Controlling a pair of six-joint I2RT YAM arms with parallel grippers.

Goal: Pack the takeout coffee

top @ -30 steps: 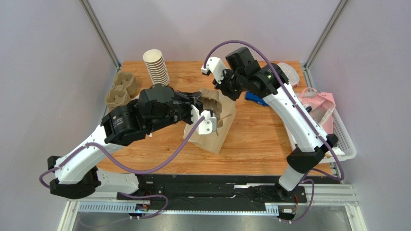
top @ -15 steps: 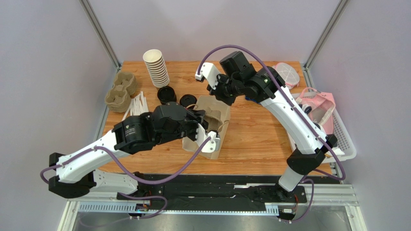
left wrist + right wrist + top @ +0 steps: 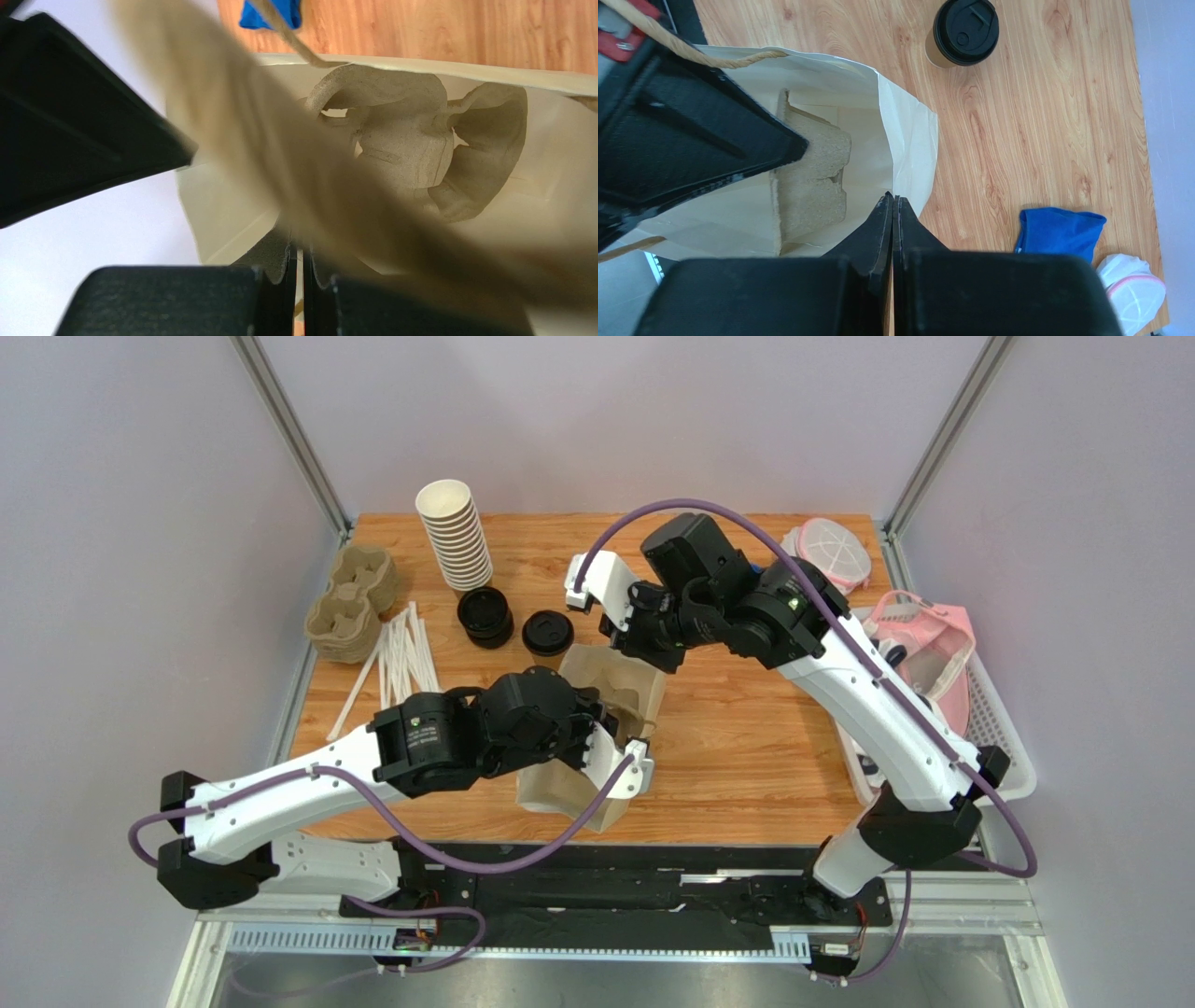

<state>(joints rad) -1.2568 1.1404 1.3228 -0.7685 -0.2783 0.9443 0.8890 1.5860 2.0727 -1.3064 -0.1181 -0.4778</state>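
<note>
Right wrist: left gripper and right gripper pinch bag open; next I free one for coffee beside it.

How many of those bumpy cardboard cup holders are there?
2. One cup holder sits at the table's far left, near the stacked cups. The other cup holder is inside the paper bag. More may be nested under the first.
</note>
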